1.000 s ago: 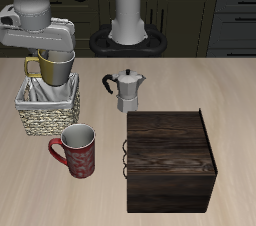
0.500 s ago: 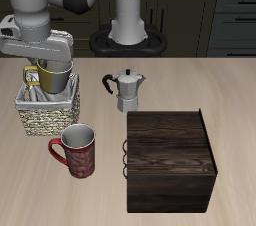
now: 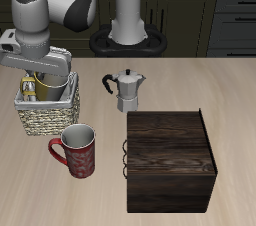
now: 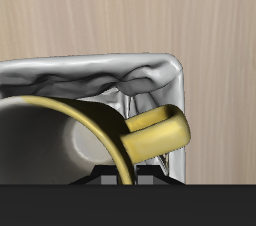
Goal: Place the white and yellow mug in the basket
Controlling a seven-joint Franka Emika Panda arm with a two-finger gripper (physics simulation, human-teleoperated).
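The white and yellow mug (image 3: 52,85) sits low inside the woven basket (image 3: 45,120), tilted a little, with only its upper part showing above the rim. My gripper (image 3: 41,74) reaches down into the basket from above and is shut on the mug's rim. In the wrist view the mug (image 4: 62,142) fills the lower left of the frame, with its yellow handle sticking out sideways. The basket's grey-white cloth lining (image 4: 95,74) lies just beyond it. My fingertips are mostly hidden by the mug.
A red patterned mug (image 3: 77,151) stands close in front of the basket. A silver moka pot (image 3: 126,91) stands mid-table beside the basket. A dark wooden box (image 3: 170,157) sits nearer the table's front edge.
My gripper has come down with the mug, from above the basket's back edge to inside the basket. The mug now sits lower, between the basket's walls.
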